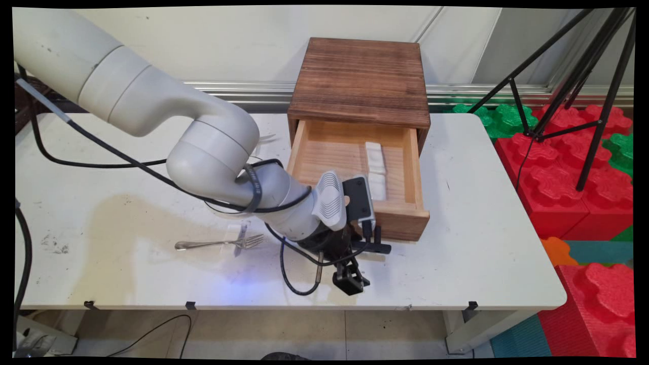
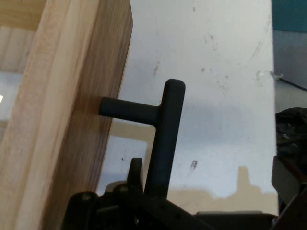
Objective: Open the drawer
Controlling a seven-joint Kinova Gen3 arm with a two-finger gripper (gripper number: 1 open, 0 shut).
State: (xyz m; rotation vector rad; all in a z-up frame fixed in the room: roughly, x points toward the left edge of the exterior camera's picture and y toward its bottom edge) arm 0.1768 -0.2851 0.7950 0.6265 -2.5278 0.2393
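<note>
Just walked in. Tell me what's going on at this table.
The white Kinova arm reaches across the white table to a wooden drawer box. Its drawer is pulled open, with white blocks lying inside. The gripper is at the drawer's black T-shaped handle, one finger right beside the bar; it is open, not clamped. A metal fork lies on the table, on the other side of the arm from the handle.

No readable text

No lettering, label, brand, number or sign can be read on anything in the main view or the hand view.
</note>
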